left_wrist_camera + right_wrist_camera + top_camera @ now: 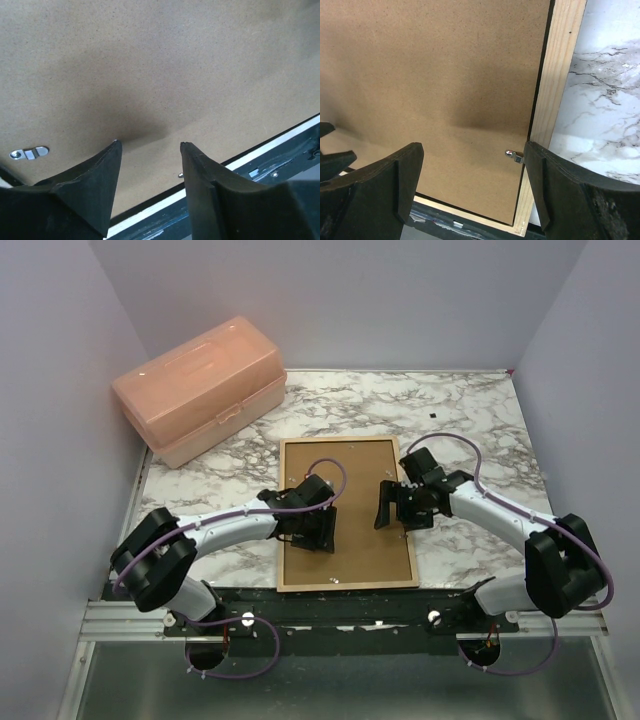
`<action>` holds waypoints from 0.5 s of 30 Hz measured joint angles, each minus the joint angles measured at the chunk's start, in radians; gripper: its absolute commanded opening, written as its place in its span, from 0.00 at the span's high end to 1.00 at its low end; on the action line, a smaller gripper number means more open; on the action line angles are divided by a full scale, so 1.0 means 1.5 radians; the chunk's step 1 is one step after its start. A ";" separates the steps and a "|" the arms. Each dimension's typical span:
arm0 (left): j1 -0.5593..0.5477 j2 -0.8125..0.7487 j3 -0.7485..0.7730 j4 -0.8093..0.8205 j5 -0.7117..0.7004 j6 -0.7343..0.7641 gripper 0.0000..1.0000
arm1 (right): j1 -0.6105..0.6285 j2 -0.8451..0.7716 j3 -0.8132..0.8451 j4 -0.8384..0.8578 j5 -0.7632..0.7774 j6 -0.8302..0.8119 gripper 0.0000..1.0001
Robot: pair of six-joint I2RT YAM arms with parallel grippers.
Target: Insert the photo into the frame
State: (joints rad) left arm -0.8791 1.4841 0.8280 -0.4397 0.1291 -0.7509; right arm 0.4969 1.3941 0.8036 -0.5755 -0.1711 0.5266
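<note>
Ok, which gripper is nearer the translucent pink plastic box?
Left. The left gripper is over the brown backing board's left half, toward the pink box; the right gripper is over its right half, farther off.

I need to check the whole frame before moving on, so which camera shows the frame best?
Top view: the frame lies back up, all four tan sides in view around the board. Right wrist shows only parts of two wooden sides and a corner; left wrist shows mostly board and a thin edge strip.

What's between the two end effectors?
Only bare brown backing board, inside the frame, separates the left end effector and right end effector, seen in the top view.
</note>
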 measured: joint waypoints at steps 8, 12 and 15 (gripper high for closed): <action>0.065 -0.104 -0.019 -0.017 -0.019 0.003 0.34 | 0.021 0.000 0.004 -0.016 0.026 0.017 0.11; 0.131 -0.165 -0.047 -0.044 -0.060 0.005 0.36 | 0.030 0.001 0.005 -0.020 0.035 0.022 0.11; 0.177 -0.180 -0.058 -0.079 -0.106 0.007 0.38 | 0.033 0.001 0.005 -0.020 0.040 0.024 0.11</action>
State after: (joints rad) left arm -0.6140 1.2144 0.7410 -0.5587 -0.0292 -0.7406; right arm 0.5468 1.3952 0.8108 -0.6060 -0.1116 0.5621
